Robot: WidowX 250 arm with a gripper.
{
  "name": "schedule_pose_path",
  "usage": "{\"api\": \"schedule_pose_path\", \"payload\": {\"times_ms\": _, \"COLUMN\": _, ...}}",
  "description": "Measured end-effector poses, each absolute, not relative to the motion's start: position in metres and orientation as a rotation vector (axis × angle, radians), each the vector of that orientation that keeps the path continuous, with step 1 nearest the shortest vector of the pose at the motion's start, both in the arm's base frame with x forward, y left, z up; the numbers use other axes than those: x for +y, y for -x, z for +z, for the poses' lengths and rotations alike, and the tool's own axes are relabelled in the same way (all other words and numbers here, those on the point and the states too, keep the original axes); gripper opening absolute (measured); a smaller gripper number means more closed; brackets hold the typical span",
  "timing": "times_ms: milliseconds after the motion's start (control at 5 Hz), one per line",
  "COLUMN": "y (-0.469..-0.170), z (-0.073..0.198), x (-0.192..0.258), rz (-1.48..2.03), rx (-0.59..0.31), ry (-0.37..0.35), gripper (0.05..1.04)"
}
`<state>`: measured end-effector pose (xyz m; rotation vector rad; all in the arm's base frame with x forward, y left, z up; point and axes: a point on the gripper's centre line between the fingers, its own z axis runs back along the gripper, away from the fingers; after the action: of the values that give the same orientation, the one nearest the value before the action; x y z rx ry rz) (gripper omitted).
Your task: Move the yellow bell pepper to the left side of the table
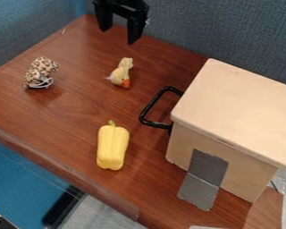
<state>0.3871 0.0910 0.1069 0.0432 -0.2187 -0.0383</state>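
Hanging near 12 o'clock, the black gripper (118, 36), fingers set wide apart, nothing between them. Clock read from the centre of the camera view.

Yellow bell pepper (112, 146) at 7 o'clock, lying on the brown wooden table (80, 107), stem toward 12, blunt end toward 6. Well apart from the gripper.

Small yellow toy duck (121, 76) at 11 o'clock, orange bill toward 6. Spotted toy (42, 70) at 10 o'clock, pale string (43, 83) bunched at its 6 o'clock end.

Large beige box (235, 107) at 3 o'clock, closed on top. Black handle (146, 109) juts from its 9 o'clock side. Grey tape (206, 172) at 5 o'clock, running down the box's front onto the table. Blue-grey partition (229, 31) behind, toward 1 o'clock.
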Motion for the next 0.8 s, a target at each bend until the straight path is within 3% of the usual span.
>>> {"api": "schedule_pose_path", "payload": {"times_ms": 200, "y": -0.384, "z": 0.092, "x": 0.090, "rz": -0.038, "rx": -0.179, "ry": -0.032, "gripper": 1.000}}
{"api": "schedule_pose_path", "payload": {"times_ms": 800, "y": -0.300, "z": 0.093, "x": 0.018, "rz": -0.120, "rx": -0.174, "ry": 0.035, "gripper": 1.000}}
